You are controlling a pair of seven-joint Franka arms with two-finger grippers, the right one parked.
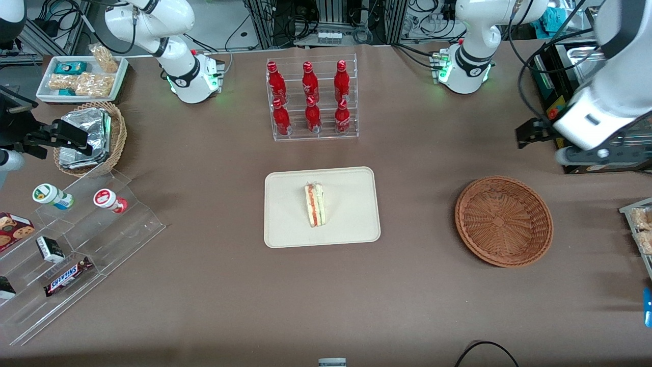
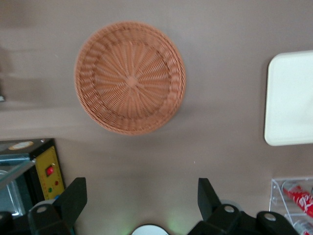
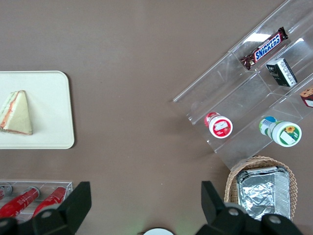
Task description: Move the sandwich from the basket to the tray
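Wicker basket (image 1: 503, 221) holds nothing; one sandwich (image 1: 315, 205) lies on one tray (image 1: 285, 224); tool (image 2: 142, 198) spread wide, raised.

Sandwich (image 1: 315, 205): a triangular wedge of white bread with red-orange and pale green filling layers, lying near the middle of the tray (image 1: 285, 224), cut face with its layers turned upward. Tray: flat, cream-beige, rectangular with rounded corners and a low rim, resting on the brown counter (image 1: 407, 285). Basket (image 1: 504, 220): wide, shallow, round, of reddish-brown woven wicker, upright and empty, lying well apart from the tray toward the working arm's end of the counter. End effector (image 2: 142, 198): raised above the counter near the basket, fingers spread, holding nothing.
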